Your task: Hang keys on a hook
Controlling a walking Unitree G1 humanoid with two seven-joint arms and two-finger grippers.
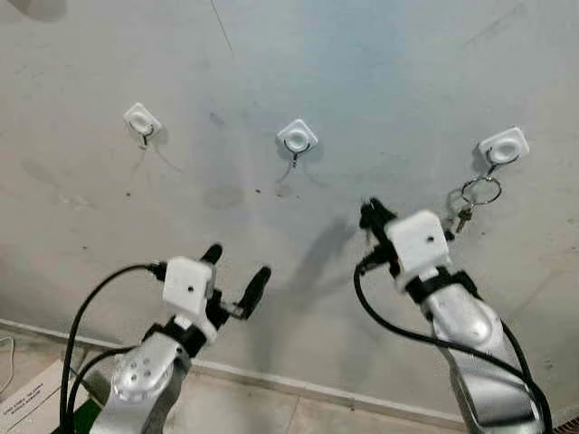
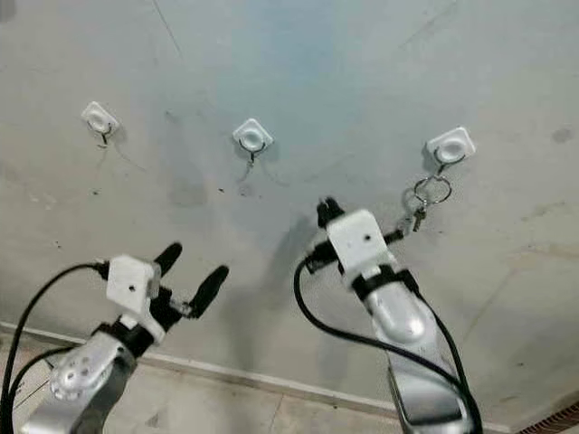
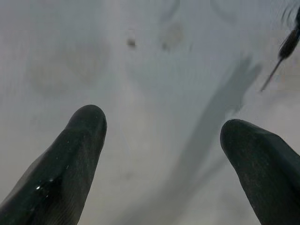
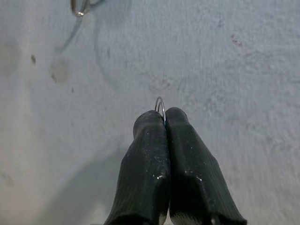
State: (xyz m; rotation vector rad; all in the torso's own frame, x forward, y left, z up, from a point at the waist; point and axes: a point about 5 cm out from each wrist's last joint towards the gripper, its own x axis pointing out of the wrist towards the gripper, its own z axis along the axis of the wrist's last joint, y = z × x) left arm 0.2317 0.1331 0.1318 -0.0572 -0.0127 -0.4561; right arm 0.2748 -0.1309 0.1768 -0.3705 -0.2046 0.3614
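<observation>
Three white hooks on a grey wall. Keys [image 1: 463,214] dangle on a ring [image 1: 480,190] from the right hook [image 1: 502,147]. Right gripper [image 4: 163,117] is raised just left of the keys, fingers pressed together, pinching a thin wire loop [image 4: 160,105] at the tips (whether it is part of the keyring, cannot tell). Left gripper [image 1: 235,274] is raised lower down, fingers spread, holding nothing. Middle hook [image 1: 297,139] and left hook [image 1: 142,121] carry no keys.

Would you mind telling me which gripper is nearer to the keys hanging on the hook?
The right gripper: it is just beside the keys under the rightmost hook. The left gripper is lower, well off to their left.
</observation>
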